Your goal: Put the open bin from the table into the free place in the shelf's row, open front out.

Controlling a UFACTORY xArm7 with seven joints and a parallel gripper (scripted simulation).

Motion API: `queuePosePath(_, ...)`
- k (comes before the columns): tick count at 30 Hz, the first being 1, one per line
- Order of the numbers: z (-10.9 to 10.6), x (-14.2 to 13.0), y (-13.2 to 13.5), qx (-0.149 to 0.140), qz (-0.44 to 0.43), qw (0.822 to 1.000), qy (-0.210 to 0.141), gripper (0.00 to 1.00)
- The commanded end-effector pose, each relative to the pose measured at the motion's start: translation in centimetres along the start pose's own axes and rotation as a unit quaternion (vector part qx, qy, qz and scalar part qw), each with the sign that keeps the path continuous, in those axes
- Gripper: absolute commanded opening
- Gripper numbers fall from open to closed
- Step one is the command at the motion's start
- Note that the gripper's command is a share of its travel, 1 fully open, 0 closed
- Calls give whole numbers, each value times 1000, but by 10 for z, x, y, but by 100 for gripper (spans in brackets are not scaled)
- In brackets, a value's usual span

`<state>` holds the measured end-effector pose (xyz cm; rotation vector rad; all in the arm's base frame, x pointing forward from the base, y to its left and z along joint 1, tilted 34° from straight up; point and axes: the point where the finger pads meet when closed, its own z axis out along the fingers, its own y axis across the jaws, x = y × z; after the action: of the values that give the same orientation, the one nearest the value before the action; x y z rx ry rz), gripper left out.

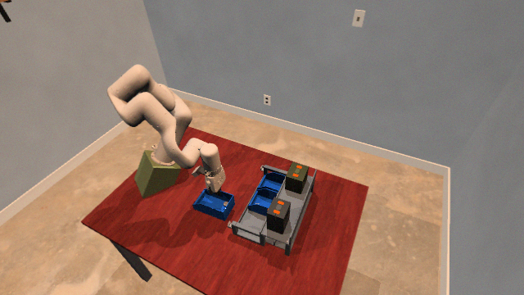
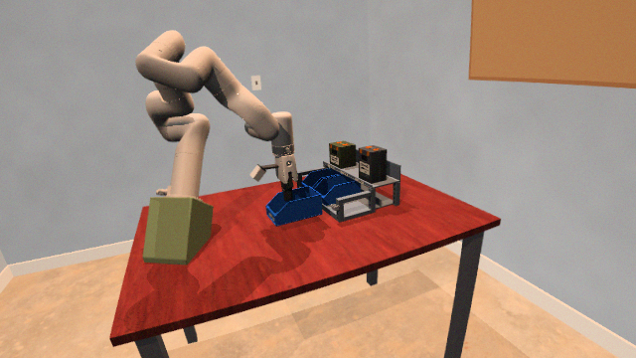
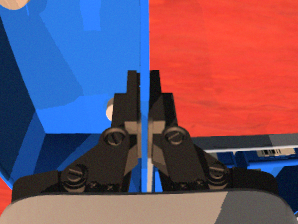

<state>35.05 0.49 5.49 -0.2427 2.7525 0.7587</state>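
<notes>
gripper [image 3: 144,79] shut on bin [image 1: 214,203] side wall | bin on table [image 1: 172,242]

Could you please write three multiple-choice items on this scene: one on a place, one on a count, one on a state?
1. Where is the loose bin?
A in front of the shelf, outside it
B on the shelf's top board
C on the floor
2. How many blue bins are in the shelf?
A one
B two
C four
3. What is the gripper doing?
A open
B shut on a dark box
C shut on the bin's side wall

1 A: loose bin faces shelf.
2 B: bins and.
3 C: gripper pinches the wall.
</notes>
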Motion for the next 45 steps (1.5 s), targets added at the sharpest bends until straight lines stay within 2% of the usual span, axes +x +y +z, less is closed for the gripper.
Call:
queuePosePath(1,-1,-7,-1,1,0,1000,-1,0)
queuePosePath(4,-1,-16,0,1,0,1000,-1,0)
queuePosePath(16,-1,-16,0,1,0,1000,-1,0)
queuePosePath(21,-1,-38,0,1,0,1000,-1,0)
queuePosePath(33,-1,-38,0,1,0,1000,-1,0)
queuePosePath(38,-1,-51,0,1,0,1000,-1,0)
queuePosePath(45,-1,-51,0,1,0,1000,-1,0)
